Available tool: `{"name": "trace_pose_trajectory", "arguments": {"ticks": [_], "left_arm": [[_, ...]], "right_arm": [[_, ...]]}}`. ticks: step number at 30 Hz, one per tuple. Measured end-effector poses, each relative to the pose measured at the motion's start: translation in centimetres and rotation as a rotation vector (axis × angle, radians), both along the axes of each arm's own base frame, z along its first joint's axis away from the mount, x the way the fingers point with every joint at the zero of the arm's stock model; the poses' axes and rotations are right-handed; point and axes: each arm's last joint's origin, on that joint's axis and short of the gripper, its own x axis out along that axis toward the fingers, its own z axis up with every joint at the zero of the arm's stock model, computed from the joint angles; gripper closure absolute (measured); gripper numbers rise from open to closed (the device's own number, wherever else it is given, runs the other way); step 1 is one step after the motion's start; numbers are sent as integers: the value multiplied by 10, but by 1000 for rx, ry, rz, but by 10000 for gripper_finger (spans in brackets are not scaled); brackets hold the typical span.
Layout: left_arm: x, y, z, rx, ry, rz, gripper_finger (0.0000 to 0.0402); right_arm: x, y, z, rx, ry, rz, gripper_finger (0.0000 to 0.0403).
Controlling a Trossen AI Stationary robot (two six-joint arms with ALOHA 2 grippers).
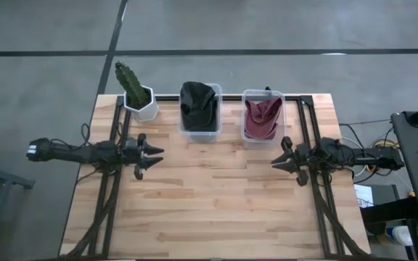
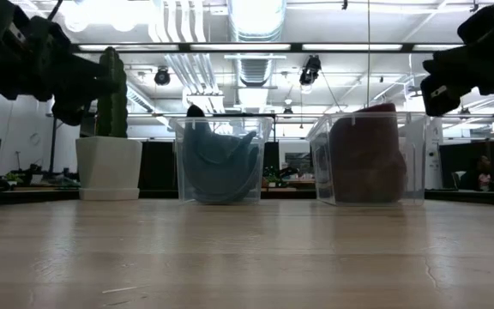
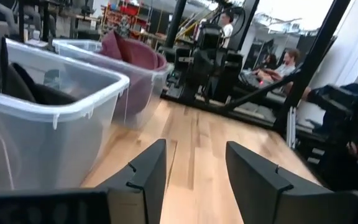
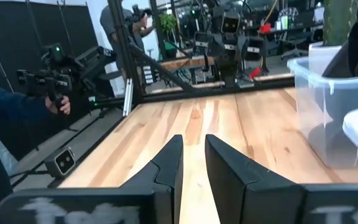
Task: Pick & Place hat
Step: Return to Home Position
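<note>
Pale wooden tabletop holds the black caps' clear plastic bin nearer the open left gripper, the red cap's bin nearer the barely parted right gripper, both seemingly empty.

Wooden table: cactus pot, left bin, right bin along back edge.
</note>
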Motion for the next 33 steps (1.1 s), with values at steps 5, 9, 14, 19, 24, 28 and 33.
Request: {"name": "trace_pose_trajectory", "arguments": {"ticks": [5, 9, 14, 19, 24, 28, 33], "left_arm": [[0, 0, -7, 9, 71, 0, 243], [-1, 0, -12, 15, 128, 0, 243], [-1, 0, -13, 15, 130, 0, 243], [0, 0, -7, 59, 73, -4, 243], [1, 0, 6, 140, -57, -2, 243], [1, 0, 5, 160, -48, -14, 243], [0, 0, -3, 106, 40, -18, 243]], "right_arm": [[0, 0, -2, -11, 21, -3, 339], [0, 0, -2, -34, 14, -3, 339], [0, 0, -2, -41, 12, -3, 339], [0, 0, -2, -48, 12, -3, 339], [0, 0, -2, -48, 10, -3, 339], [0, 0, -2, -48, 10, -3, 339], [0, 0, -2, -48, 10, -3, 339]]}}
